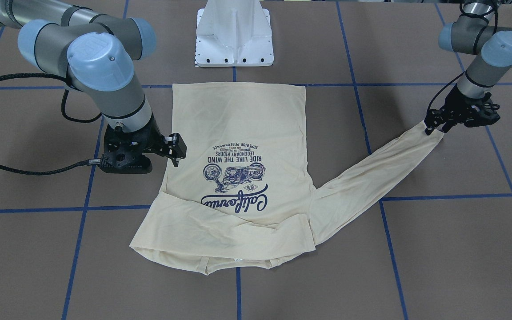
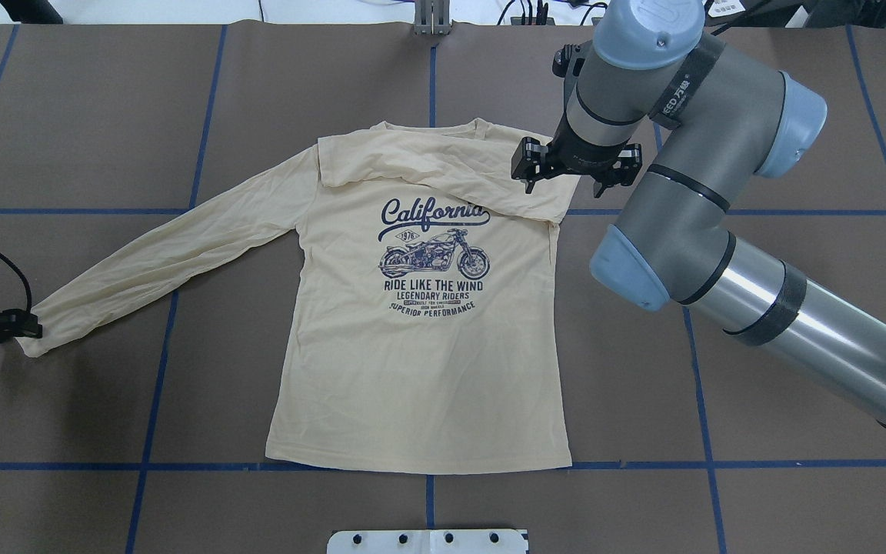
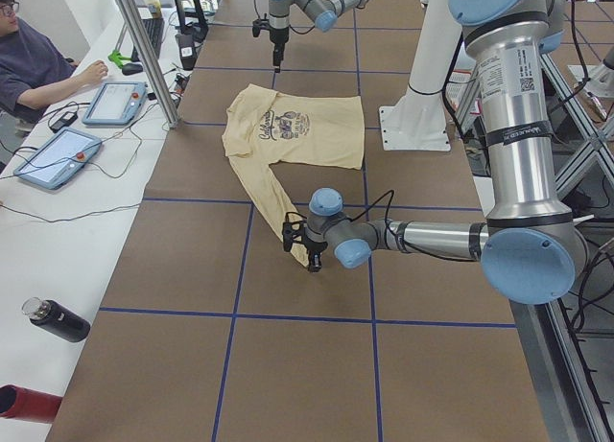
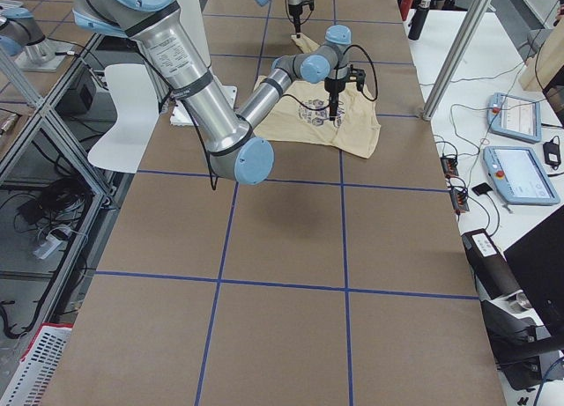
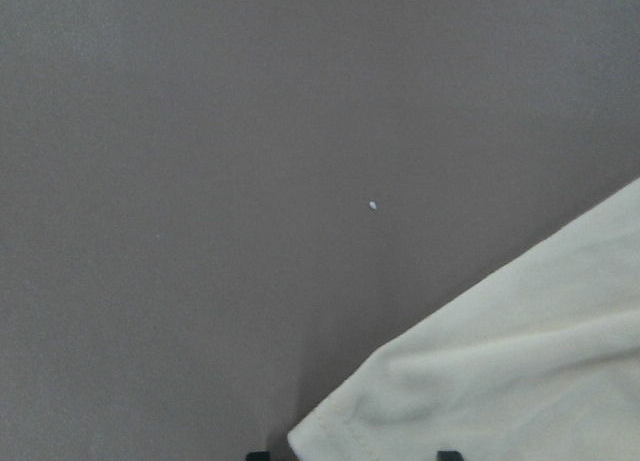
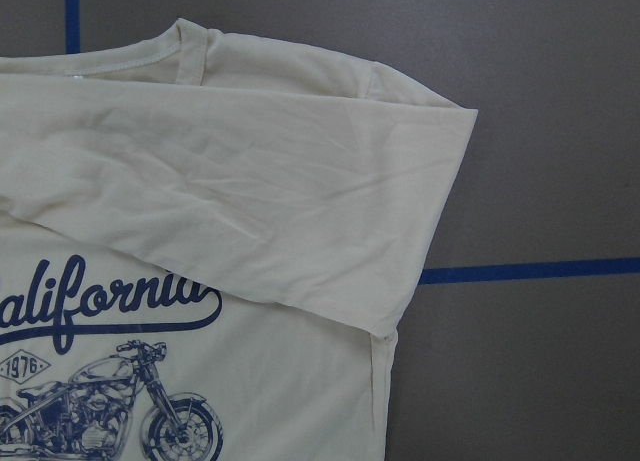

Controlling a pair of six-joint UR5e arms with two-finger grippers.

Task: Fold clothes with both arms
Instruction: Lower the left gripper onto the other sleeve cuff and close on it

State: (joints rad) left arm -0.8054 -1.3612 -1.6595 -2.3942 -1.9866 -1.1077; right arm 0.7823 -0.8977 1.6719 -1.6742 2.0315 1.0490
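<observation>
Front view: the shirt (image 1: 238,120) lies flat mid-frame, collar at the bottom, hem at the top, long axis running up-down.

Overhead: the left gripper (image 2: 28,329) touches the outstretched cuff (image 2: 43,345) at far left. The right gripper (image 2: 566,181) hovers upper right, and its fingers are wide open.

Left wrist view: fingers are apart, straddling the cuff's edge. I'd judge a shallow bite could slip mid-fold.

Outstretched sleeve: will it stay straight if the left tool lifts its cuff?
Probably not: the sleeve lies flat and wrinkled, so likely floppy, sagging below the cuff. It looks thin, so probably light. The other sleeve drapes limply over the shirt.
</observation>
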